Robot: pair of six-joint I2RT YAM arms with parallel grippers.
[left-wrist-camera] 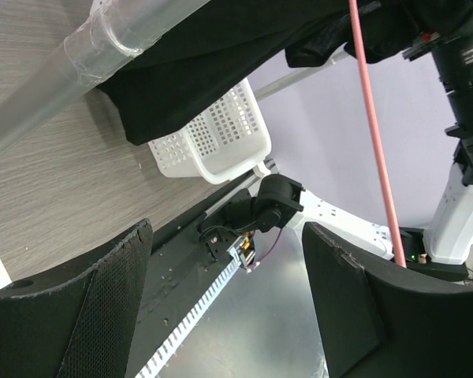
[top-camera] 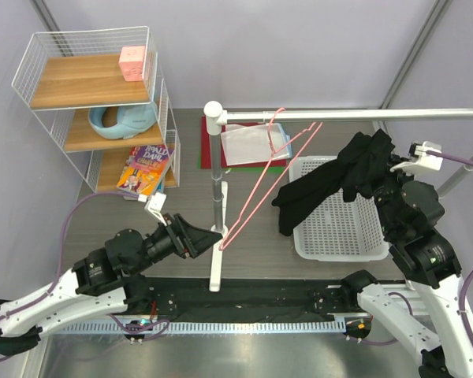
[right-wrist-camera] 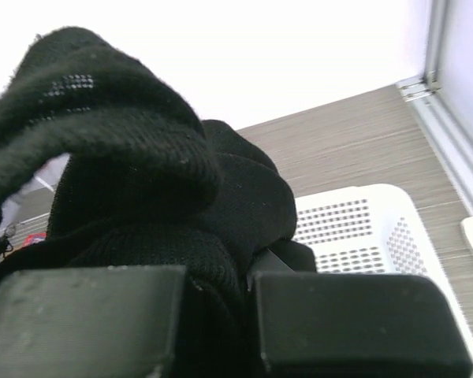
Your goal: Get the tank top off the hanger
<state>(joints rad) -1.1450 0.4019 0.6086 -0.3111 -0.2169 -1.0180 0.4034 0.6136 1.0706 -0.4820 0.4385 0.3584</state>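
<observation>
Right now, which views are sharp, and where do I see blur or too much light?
Top external: evenly lit and sharp, with a soft sheen on the metal plate. Left wrist: the white pole close to the lens is blurred. Right wrist: the tank top fills about the left half of the view, and the background above it is washed out to white.

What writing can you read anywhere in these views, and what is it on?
"ROALD DAHL": top of the cover of the book lying on the bottom shelf of the wire rack. The title below the name is too small to read.
Pink cube: any marks are too small to read.
White sheet under the rail: no writing visible.
Both wrist views: no text.
</observation>
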